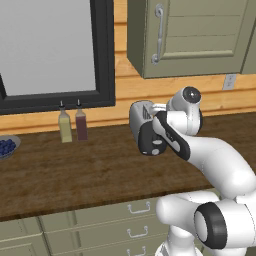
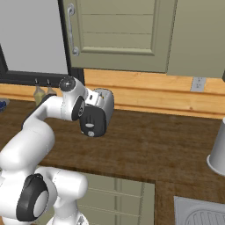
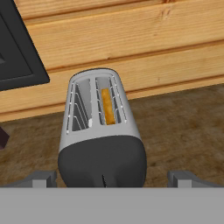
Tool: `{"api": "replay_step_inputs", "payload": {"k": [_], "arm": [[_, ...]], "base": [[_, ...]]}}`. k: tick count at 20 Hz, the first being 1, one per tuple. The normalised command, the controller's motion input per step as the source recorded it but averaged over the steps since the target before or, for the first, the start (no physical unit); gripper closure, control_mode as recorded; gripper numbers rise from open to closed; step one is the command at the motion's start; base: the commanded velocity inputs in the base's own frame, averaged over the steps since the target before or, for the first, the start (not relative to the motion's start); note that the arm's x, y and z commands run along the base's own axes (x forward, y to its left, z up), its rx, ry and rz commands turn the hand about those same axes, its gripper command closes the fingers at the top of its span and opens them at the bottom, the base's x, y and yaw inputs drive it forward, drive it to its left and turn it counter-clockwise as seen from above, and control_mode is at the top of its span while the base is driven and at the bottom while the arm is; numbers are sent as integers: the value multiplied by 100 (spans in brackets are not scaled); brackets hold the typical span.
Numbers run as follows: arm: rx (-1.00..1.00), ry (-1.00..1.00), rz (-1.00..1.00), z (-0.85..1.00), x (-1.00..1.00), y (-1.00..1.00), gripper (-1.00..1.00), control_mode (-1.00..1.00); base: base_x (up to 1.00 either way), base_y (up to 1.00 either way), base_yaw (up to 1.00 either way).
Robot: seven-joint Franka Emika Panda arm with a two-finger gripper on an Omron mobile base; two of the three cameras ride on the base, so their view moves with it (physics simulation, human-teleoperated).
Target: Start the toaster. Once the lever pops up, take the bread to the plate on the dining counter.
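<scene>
A small silver-grey toaster [image 3: 98, 131] stands on the brown worktop by the wooden wall, its black end face [image 2: 92, 121] turned toward the robot. On that face sits the pale lever [image 2: 90, 125]. The tan bread [image 3: 107, 107] stands on edge in the toaster's right slot, sunk low. My gripper [image 3: 112, 177] hovers above the toaster's near end, looking down on it. It is open, with its fingertips [image 3: 43, 177] wide apart on either side of the black end and nothing between them. The plate and the dining counter are out of view.
Two bottles [image 1: 65, 127] [image 1: 81, 125] stand by the window frame, left of the toaster. A bowl of blueberries [image 1: 6, 147] lies at the far left. An olive wall cabinet [image 1: 190, 35] hangs overhead. At the right are a pale container [image 2: 218, 151] and a sink [image 2: 202, 215].
</scene>
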Motion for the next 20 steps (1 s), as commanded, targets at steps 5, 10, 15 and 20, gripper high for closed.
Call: {"api": "replay_step_inputs", "payload": {"k": [5, 10, 15, 20], "arm": [[0, 0, 0, 0, 0, 0, -100, -100], [0, 0, 0, 0, 0, 0, -100, -100], [0, 0, 0, 0, 0, 0, -100, -100], [0, 0, 0, 0, 0, 0, -100, -100]], "base": [[0, 0, 0], [0, 0, 0], [0, 0, 0], [0, 0, 0]]}}
